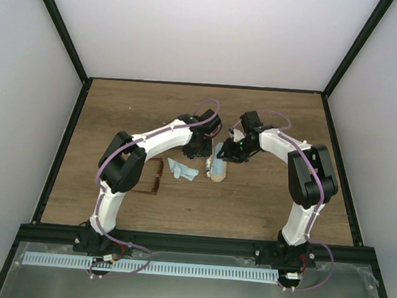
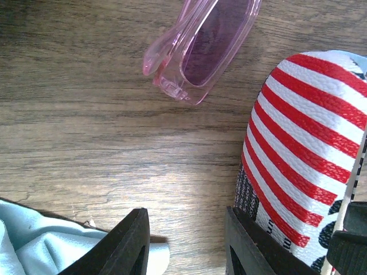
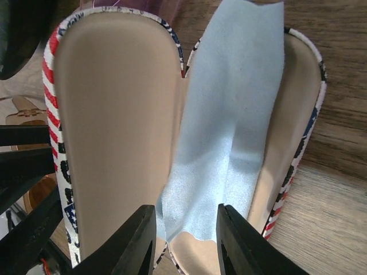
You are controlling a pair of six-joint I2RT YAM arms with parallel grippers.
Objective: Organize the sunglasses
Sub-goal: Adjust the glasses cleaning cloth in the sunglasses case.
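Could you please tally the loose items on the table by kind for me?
Sunglasses: 2, brown sunglasses and pink sunglasses
Blue cloths: 2, loose cloth and cloth in the case
Cases: 1, striped case, open
Total: 5

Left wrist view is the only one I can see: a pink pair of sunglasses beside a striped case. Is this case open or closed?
Observer: Open. The right wrist view shows the striped case spread in two halves, tan inside.
Operator: Is something inside it?
Observer: Yes, a light blue cloth lies in one half, its near end between the fingers of the right claw.
Operator: Are there other sunglasses?
Observer: The top view shows brown sunglasses on the table, left of the case and apart from it.
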